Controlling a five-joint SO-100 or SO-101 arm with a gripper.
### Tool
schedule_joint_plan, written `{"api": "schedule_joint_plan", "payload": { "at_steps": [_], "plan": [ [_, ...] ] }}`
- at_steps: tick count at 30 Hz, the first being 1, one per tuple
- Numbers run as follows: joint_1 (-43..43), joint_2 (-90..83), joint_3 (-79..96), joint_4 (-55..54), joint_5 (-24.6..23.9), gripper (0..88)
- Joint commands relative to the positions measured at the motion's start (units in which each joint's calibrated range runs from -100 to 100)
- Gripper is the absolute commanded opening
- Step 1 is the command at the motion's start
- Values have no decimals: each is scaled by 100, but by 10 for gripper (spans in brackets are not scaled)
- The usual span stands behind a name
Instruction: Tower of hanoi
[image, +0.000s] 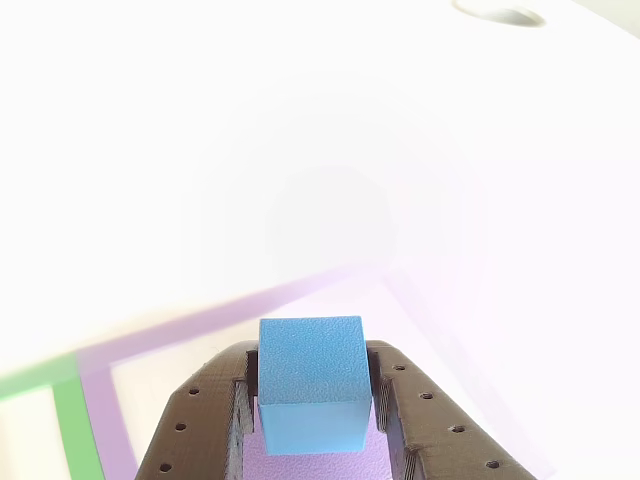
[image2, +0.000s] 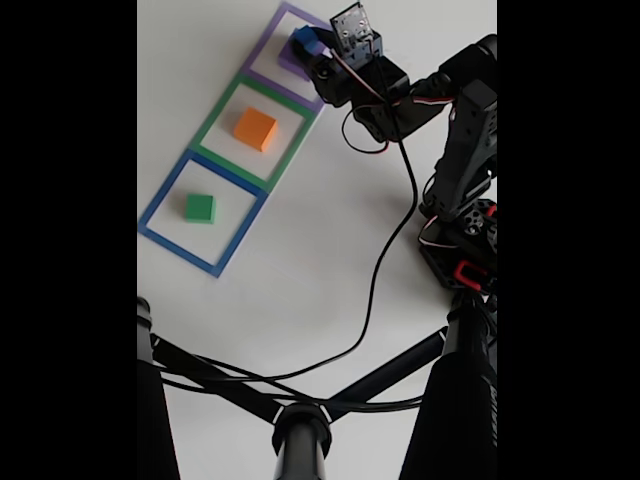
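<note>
My gripper (image: 313, 362) is shut on the small blue cube (image: 310, 385), with its dark fingers pressed against both sides. Directly below the cube lies a purple block (image: 300, 465); whether they touch I cannot tell. In the fixed view the gripper (image2: 308, 46) holds the blue cube (image2: 304, 40) over the purple block (image2: 288, 62) inside the purple tape square (image2: 262, 40) at the top. An orange-yellow block (image2: 255, 128) sits in the green tape square (image2: 217, 113). A small green block (image2: 200, 207) sits in the blue tape square (image2: 162, 190).
The arm's base (image2: 465, 250) stands at the right of the white table, and a black cable (image2: 385, 260) trails from it across the surface. Black tripod legs (image2: 300, 430) cross the bottom of the fixed view.
</note>
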Motion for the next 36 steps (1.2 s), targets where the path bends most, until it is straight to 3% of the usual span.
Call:
{"api": "schedule_joint_plan", "payload": {
  "at_steps": [1, 13, 30, 36],
  "plan": [
    [-58, 33, 13, -312, 59, 36],
    [0, 243, 40, -466, 59, 52],
    [48, 171, 68, -515, 59, 188],
    [19, -1000, 304, 416, 59, 209]
  ]
}}
